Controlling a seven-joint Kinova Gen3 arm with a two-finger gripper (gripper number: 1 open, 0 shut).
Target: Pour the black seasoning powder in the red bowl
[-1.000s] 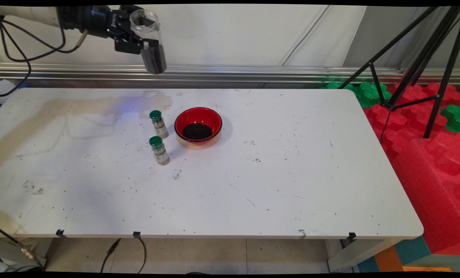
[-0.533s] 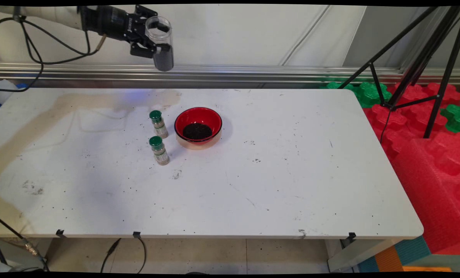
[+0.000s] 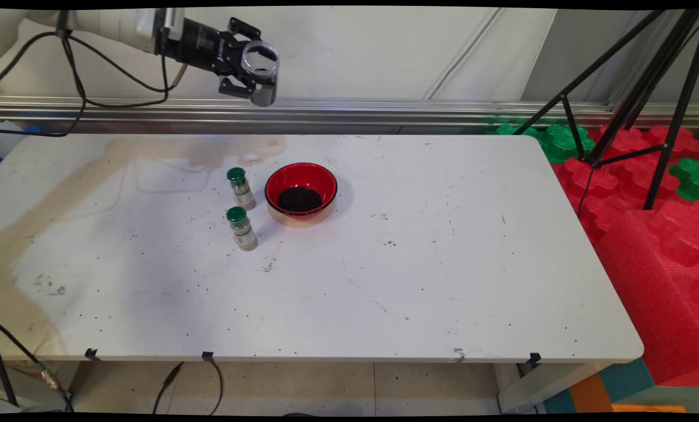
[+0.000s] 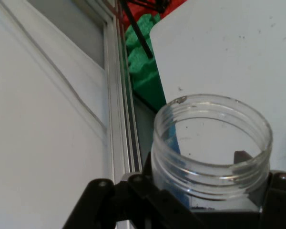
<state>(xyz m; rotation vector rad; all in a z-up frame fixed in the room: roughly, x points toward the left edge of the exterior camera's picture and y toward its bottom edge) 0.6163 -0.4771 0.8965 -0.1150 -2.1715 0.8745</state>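
While raised high above and behind the red bowl, the gripper has its jaws closed on a clear open-mouthed jar, mouth tilted toward the camera. Left of the bowl stand two green-capped spice bottles on the white table.

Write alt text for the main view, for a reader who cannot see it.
High above the far edge of a white table, a black gripper holds a clear open jar, tipped so that its mouth faces the camera. On the table below stand a red bowl of dark grains and, to its left, two small green-capped spice bottles.
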